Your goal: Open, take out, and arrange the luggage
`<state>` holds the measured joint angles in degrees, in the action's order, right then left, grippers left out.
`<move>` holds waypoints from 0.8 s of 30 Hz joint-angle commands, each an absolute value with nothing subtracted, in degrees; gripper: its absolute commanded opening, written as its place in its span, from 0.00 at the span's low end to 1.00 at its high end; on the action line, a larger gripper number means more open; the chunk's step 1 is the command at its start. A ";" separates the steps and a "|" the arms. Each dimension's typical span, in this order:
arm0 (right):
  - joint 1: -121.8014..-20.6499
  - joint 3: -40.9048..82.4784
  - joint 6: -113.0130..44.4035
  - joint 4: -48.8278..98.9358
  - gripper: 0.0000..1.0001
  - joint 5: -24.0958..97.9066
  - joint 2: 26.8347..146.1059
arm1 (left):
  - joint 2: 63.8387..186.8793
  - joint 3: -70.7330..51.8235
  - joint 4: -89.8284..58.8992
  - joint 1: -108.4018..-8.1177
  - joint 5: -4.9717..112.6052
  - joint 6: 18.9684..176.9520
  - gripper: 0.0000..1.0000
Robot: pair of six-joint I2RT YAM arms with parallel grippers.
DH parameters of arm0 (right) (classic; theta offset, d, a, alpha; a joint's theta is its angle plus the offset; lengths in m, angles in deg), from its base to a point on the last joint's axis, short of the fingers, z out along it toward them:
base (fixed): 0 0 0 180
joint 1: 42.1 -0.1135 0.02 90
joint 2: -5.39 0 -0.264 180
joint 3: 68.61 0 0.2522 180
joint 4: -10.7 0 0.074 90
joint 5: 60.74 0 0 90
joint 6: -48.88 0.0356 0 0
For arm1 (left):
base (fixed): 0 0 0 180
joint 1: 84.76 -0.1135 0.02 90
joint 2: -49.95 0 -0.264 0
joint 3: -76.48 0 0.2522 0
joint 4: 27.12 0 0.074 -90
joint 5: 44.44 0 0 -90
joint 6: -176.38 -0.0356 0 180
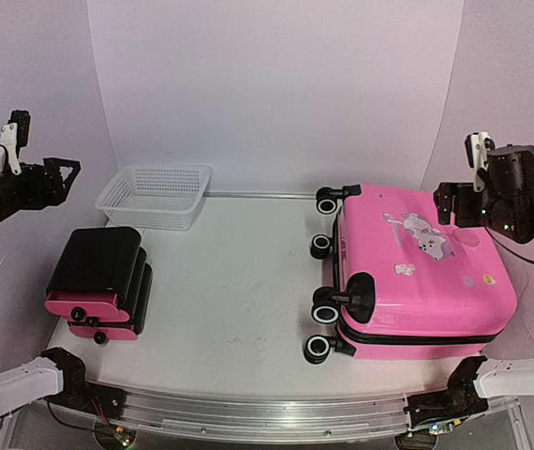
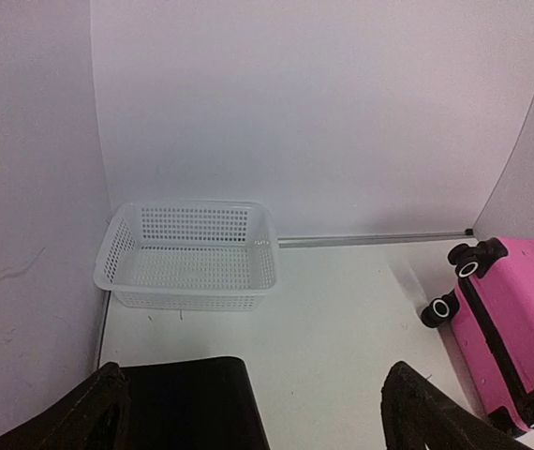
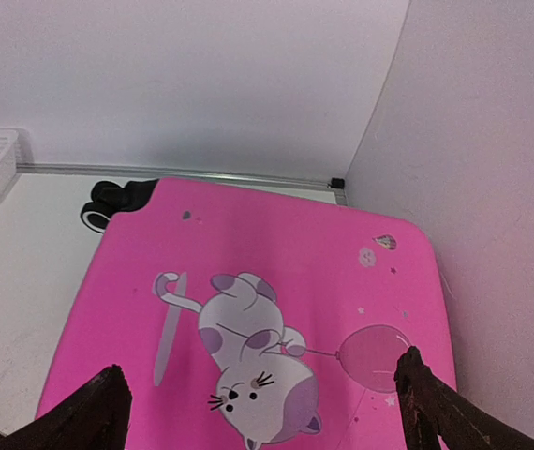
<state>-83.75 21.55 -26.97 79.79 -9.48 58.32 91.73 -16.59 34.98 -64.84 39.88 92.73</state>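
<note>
Luggage: pink suitcase (image 1: 426, 281) lies flat on the right side of the tabletop (image 1: 239, 291), cat sticker up, black wheels pointing left, shell shut.
Left fingers (image 2: 106, 405): spread wide apart, holding nothing, raised at the far left, above the stack.
Right fingers (image 3: 424, 398): spread wide apart, holding nothing, raised over the luggage's far right part.
Basket (image 1: 155, 195): white mesh, far left, against the back wall.
Stack (image 1: 98, 281): two small black-and-pink cases, near left.

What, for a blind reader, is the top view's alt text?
Closed pink suitcase lies right on the table, wheels facing left; stacked black-and-pink cases and a white mesh basket sit left. Left claw and right claw hover open.
</note>
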 commanded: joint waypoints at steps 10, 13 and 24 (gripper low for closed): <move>-53.86 20.67 -26.08 80.68 0.98 6.24 66.30 | 99.29 -7.95 22.86 -72.19 62.72 103.58 0.98; -46.41 20.94 -25.21 80.45 0.98 11.07 70.03 | 102.94 -6.47 20.72 -67.02 64.00 105.52 0.99; -20.92 19.87 -18.98 79.06 0.98 29.42 79.56 | 124.49 -8.50 10.05 -38.12 66.40 109.53 0.99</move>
